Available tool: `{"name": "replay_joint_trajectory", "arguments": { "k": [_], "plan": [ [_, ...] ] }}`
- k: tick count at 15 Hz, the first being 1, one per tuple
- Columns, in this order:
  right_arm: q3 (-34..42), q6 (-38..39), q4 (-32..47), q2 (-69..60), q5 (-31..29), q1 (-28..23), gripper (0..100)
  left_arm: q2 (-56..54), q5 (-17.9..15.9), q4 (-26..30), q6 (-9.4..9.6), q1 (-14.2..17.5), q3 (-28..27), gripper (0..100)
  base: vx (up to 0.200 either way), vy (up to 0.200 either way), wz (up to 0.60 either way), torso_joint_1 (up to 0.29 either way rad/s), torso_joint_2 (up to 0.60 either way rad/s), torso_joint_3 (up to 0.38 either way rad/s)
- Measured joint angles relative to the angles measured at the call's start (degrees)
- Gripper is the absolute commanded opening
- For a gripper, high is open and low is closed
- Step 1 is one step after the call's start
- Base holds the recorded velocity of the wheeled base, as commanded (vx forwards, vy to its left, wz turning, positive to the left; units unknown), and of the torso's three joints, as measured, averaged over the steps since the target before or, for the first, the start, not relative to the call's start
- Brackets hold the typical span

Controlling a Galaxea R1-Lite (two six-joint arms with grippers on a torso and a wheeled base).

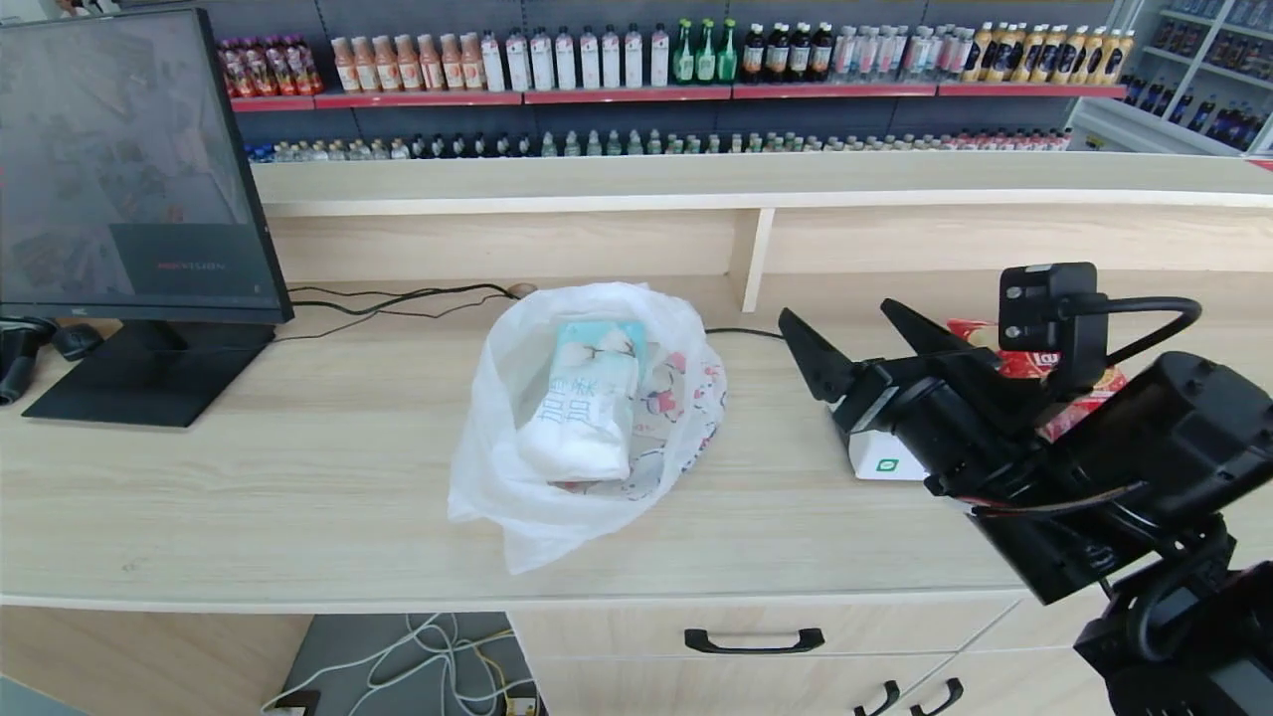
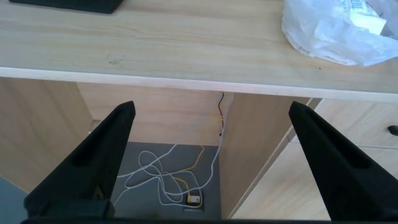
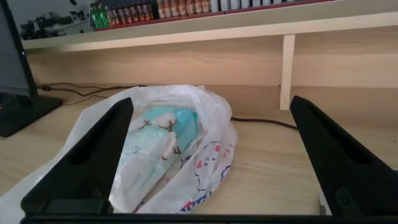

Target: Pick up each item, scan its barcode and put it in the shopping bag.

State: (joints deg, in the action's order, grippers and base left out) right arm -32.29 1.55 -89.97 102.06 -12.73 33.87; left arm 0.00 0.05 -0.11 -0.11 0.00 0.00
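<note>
Lying mid-bench [image 1: 249,497], shopping bag [image 1: 497,477] holds pale tissue pack [image 1: 587,398]; that one judged done. Red snack packet [image 1: 1029,366] sits on bench at far right, partly hidden behind right arm, outside bag: judged left to pick, scan and bag. White scanner box [image 1: 880,457] near bag, on its right. Right claw [image 1: 837,316] wide, empty, above scanner, pointing toward bag. Left claw [image 2: 211,109] wide, empty, low, below bench front edge.
</note>
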Motion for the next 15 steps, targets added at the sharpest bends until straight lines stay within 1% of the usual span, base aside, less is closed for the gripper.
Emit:
{"name": "replay_joint_trajectory", "arguments": {
  "k": [2, 9, 13, 15],
  "plan": [
    [0.22, 0.34, -0.02, -0.16, -0.43, -2.04, 100, 0.00, 0.00, 0.01, -0.05, 0.00, 0.00, 100, 0.000, -0.200, 0.00, 0.005, 0.00, 0.002],
    [3.00, 0.48, 0.06, 0.76, -2.18, -5.58, 100, 0.00, -0.05, 0.06, -0.02, 0.00, 0.00, 100, 0.000, -0.200, 0.00, 0.000, 0.00, 0.001],
    [4.62, 0.52, 0.02, 0.69, -2.49, -10.54, 100, 0.00, -0.02, 0.01, -0.05, 0.00, 0.00, 100, 0.000, -0.200, 0.00, 0.001, 0.00, -0.001],
    [4.79, 0.55, 0.02, 0.56, -2.49, -11.33, 100, 0.00, -0.02, 0.01, -0.05, 0.00, 0.00, 100, 0.000, -0.200, 0.00, 0.002, 0.00, 0.000]
  ]
}}
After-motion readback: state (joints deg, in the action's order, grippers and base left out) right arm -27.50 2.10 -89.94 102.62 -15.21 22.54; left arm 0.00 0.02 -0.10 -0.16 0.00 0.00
